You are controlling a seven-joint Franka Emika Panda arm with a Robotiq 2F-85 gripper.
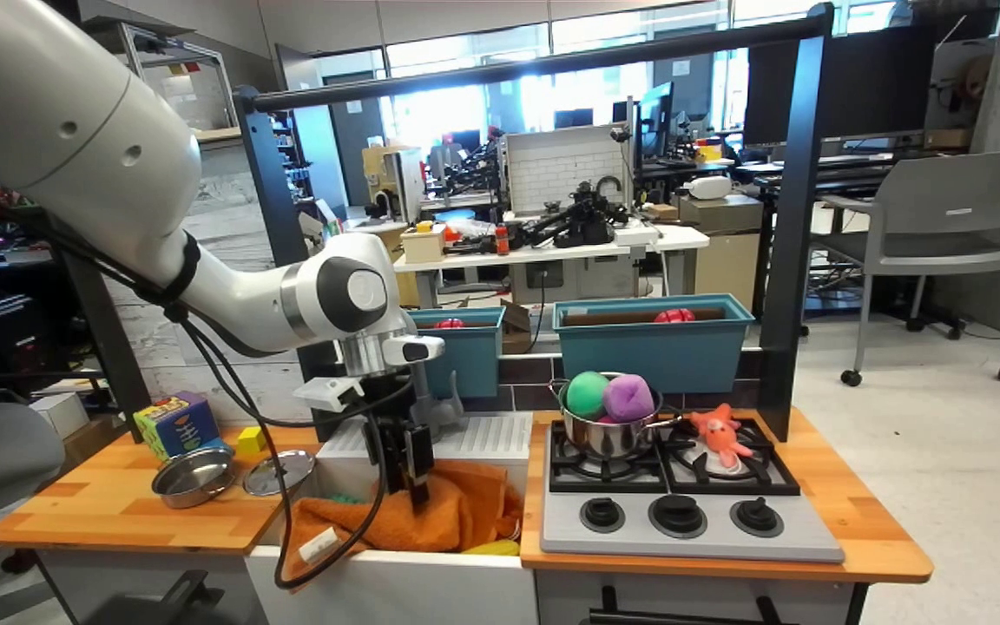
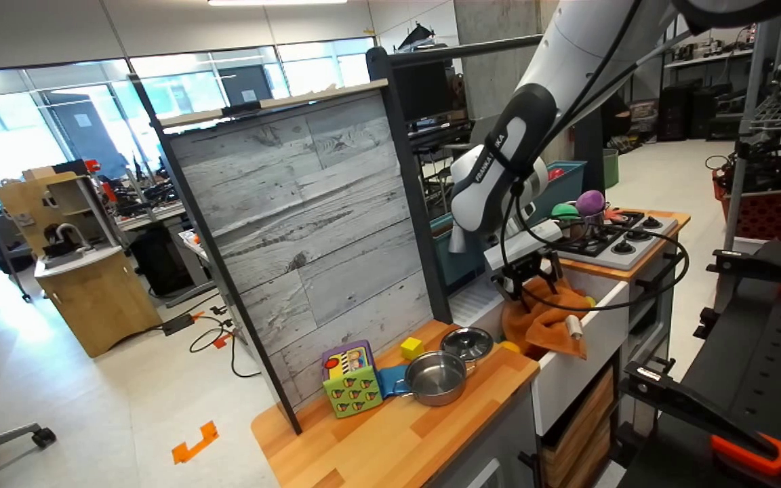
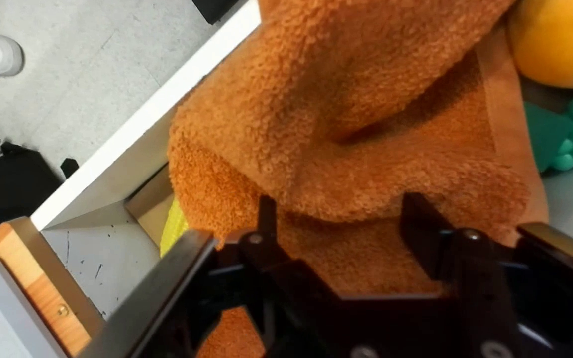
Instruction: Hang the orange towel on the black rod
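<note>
Jaws parted, my Robotiq gripper (image 3: 340,211) stands at the orange terry towel (image 3: 356,99), contact hard to judge; I should settle deep before pinching.

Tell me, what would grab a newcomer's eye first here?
Likely the big white arm, which fills the upper left of an exterior view, its open tool down at the orange towel in the white basin. Next, perhaps, the green ball and purple ball in the shiny pot on the stove.
</note>
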